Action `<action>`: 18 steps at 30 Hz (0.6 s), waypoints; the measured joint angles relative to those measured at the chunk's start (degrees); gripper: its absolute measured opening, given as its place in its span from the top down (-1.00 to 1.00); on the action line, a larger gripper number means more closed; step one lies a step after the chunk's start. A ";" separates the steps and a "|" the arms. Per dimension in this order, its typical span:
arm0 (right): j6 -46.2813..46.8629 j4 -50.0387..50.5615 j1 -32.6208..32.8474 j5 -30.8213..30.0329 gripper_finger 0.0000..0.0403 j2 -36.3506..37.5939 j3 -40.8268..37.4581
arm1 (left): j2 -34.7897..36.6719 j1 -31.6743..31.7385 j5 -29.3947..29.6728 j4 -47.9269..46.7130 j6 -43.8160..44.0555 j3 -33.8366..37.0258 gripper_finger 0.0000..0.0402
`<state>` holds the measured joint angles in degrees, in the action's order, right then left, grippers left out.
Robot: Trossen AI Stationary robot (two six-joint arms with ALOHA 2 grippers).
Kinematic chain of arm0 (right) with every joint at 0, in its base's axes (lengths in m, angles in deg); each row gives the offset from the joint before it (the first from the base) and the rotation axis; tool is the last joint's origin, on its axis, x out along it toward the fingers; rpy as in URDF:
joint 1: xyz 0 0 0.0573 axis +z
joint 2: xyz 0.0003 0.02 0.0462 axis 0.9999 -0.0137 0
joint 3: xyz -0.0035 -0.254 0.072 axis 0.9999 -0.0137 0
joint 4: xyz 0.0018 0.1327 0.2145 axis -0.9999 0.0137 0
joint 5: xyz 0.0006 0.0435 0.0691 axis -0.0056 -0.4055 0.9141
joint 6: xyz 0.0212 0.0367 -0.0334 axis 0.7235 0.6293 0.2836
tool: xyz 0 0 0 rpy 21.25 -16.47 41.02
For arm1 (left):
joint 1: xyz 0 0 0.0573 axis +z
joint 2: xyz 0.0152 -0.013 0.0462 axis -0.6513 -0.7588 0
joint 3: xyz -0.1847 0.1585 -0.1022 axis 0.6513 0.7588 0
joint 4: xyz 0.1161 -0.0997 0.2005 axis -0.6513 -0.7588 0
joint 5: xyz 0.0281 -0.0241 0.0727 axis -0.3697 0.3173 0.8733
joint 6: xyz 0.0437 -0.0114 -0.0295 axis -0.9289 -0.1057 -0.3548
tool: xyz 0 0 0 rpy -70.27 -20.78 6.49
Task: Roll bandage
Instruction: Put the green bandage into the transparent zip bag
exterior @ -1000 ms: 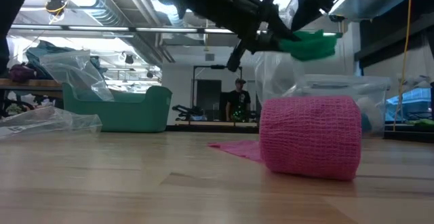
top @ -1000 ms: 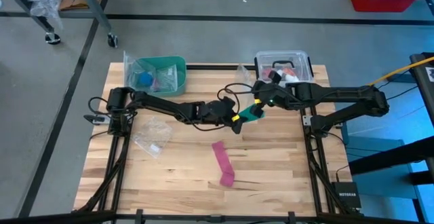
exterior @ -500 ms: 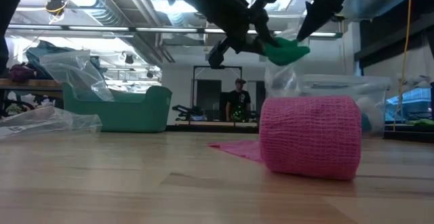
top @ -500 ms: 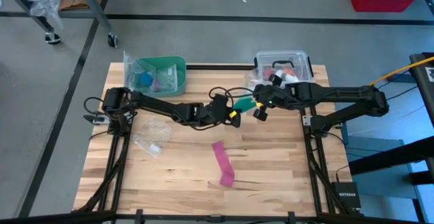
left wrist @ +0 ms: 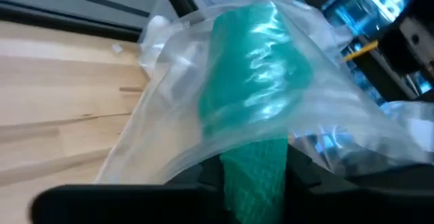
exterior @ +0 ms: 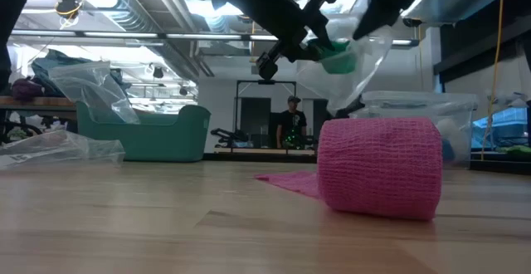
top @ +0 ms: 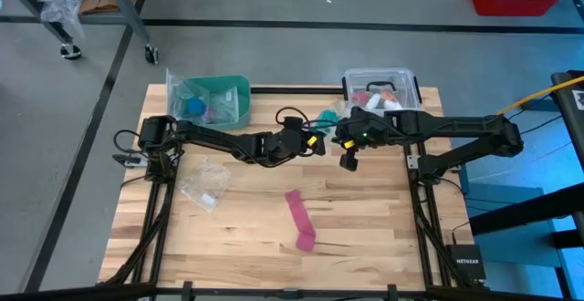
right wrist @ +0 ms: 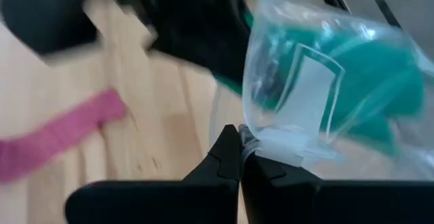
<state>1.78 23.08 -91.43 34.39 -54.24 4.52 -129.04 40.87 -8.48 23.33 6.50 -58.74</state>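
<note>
The teal-green bandage (left wrist: 251,95) is up in the air over the table's far middle, and most of it is inside a clear plastic bag (left wrist: 169,115). It also shows in the high view (top: 325,119) and the low view (exterior: 336,56). My left gripper (top: 316,140) is shut on the bandage. My right gripper (top: 345,146) is shut on the bag (right wrist: 325,81). A narrower pink strip (top: 298,210) lies on the table, its near end rolled up (exterior: 379,166). My left gripper pinches the bandage's end outside the bag (left wrist: 254,176) between its two fingers. The rest of the bandage reaches forward into the bag, clear of the table. My right gripper pinches the bag's white-banded edge (right wrist: 274,141) between its shut fingers. The bag is held clear of the table, with the bandage showing through its wall.
A green bin (top: 217,100) with bagged items stands at the far left. A clear lidded box (top: 383,87) stands at the far right. A crumpled clear bag (top: 205,181) lies on the table's left. A person (exterior: 290,120) stands far off in the room.
My left gripper has carried the bandage toward the table's far edge and a little left. The bandage was in the open a second ago and now sits inside the clear bag, which my right gripper holds beside it.
</note>
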 joint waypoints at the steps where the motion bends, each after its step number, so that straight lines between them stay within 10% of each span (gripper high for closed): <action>1: -0.41 -1.48 0.00 0.83 1.00 0.00 0.00 | 0.00 0.00 -0.95 0.30 -1.37 0.00 0.62; 11: -1.27 -4.43 0.00 5.99 1.00 0.00 0.00 | 0.04 -0.17 -8.05 1.04 -8.54 0.00 -0.05; 18: -1.44 -5.18 0.00 11.55 1.00 0.28 0.04 | 2.82 -0.19 -15.53 -0.83 -8.98 0.07 -0.15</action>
<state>0.34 17.90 -91.43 45.94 -53.96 4.57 -126.21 40.68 -24.01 22.50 -2.48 -58.67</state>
